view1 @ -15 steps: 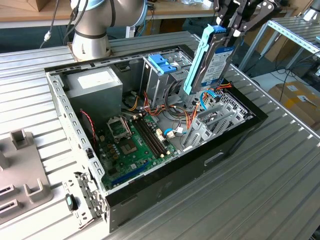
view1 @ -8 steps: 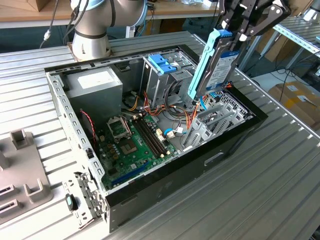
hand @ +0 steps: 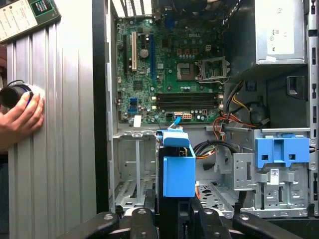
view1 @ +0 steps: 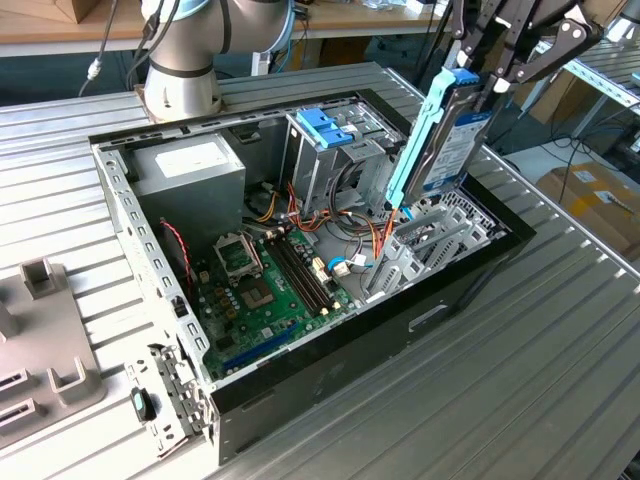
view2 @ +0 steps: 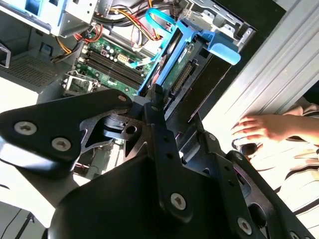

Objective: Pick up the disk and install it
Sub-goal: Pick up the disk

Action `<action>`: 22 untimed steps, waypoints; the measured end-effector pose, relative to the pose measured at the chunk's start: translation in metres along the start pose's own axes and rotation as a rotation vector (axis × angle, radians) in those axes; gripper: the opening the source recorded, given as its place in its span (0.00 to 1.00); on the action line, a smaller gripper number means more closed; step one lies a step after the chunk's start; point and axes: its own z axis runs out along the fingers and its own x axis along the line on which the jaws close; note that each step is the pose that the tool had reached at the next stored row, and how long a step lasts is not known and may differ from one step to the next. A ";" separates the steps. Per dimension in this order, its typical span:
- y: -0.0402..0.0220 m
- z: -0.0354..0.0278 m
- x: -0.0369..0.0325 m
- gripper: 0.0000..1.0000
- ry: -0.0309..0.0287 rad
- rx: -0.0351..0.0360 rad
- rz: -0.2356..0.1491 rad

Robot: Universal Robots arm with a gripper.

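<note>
Hanging from pincer, disk upright

A ribbed silver-grey metal bench lies under bright, even light. Beyond the bench's far edge runs a pale wooden worktop. Beside the bench, at the exterior view's right, a cardboard box sits on the light floor, near a metal rack.
</note>
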 end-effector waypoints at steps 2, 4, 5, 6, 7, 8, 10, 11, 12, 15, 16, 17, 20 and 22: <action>-0.0004 0.0002 0.0037 0.35 -0.0001 0.0000 0.000; -0.0008 0.0002 0.0074 0.35 0.0002 0.0000 0.000; -0.0009 0.0002 0.0089 0.35 0.0003 0.0000 0.000; -0.0010 0.0002 0.0112 0.35 0.0004 0.0000 0.000; -0.0011 0.0002 0.0129 0.35 0.0004 0.0000 0.000; -0.0011 0.0004 0.0140 0.35 0.0002 0.0000 0.000; -0.0011 0.0017 0.0145 0.35 0.0005 0.0000 0.000; -0.0011 0.0026 0.0146 0.35 0.0003 0.0000 0.000; -0.0012 0.0034 0.0146 0.35 0.0003 0.0000 0.000; -0.0018 0.0080 0.0148 0.35 0.0002 0.0000 0.000; -0.0021 0.0095 0.0148 0.35 0.0004 0.0000 0.000; -0.0024 0.0108 0.0148 0.35 0.0003 0.0000 0.000; -0.0039 0.0151 0.0148 0.35 0.0003 0.0000 0.000; -0.0049 0.0161 0.0147 0.35 0.0003 0.0000 0.000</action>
